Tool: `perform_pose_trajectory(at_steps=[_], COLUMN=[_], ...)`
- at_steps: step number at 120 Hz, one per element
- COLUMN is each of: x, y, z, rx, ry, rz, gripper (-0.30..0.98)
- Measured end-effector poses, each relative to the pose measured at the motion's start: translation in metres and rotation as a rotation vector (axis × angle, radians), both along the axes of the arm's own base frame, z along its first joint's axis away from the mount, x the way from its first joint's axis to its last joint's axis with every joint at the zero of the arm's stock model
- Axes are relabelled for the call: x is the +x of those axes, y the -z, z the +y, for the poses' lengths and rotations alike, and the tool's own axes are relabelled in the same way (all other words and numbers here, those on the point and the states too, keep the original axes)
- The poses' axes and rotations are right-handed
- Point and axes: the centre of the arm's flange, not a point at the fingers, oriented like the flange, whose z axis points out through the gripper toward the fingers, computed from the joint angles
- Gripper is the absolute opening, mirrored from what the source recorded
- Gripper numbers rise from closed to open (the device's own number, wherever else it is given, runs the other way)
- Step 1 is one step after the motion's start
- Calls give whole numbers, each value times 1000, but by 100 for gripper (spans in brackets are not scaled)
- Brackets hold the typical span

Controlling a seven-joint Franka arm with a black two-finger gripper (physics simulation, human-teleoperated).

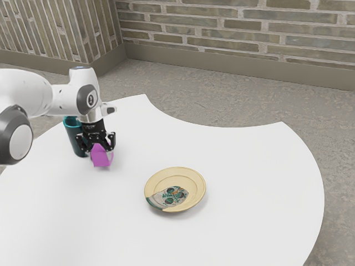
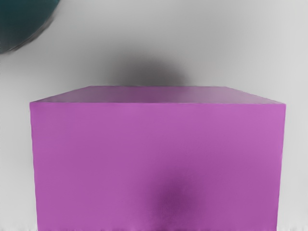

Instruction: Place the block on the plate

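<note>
Magenta block [image 1: 101, 157] located under the pincer [image 1: 99, 146], near the teal cup [image 1: 74, 136]. Pincer opening and hold: cannot tell. Risk: off-centre grip, dropping it short of the plate [image 1: 169, 180].

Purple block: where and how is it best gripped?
I'd take the purple block by two opposite flat sides, coming down from above, where the end effector is. Its flat top and straight edges suggest parallel sides that should grip squarely. The teal cup stands close by, so a sideways approach from there would probably be obstructed.
</note>
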Motion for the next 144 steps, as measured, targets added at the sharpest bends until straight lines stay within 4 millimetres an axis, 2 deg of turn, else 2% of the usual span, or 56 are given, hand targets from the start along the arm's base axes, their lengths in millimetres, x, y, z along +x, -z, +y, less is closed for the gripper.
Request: perform_pose_trajectory(at_steps=[19,39,74,116,128,144], x=[2,2,3,-12,-19,-31], y=[-24,-48,-59,-45,-40,-28], z=[-23,-71,-167,-279,-304,-327], rx=[4,1,0,0,1,-3], ry=[36,107,231,349,367,376], rz=[-26,-44,-51,-20,-9,16], gripper=[34,34,33,33,33,33])
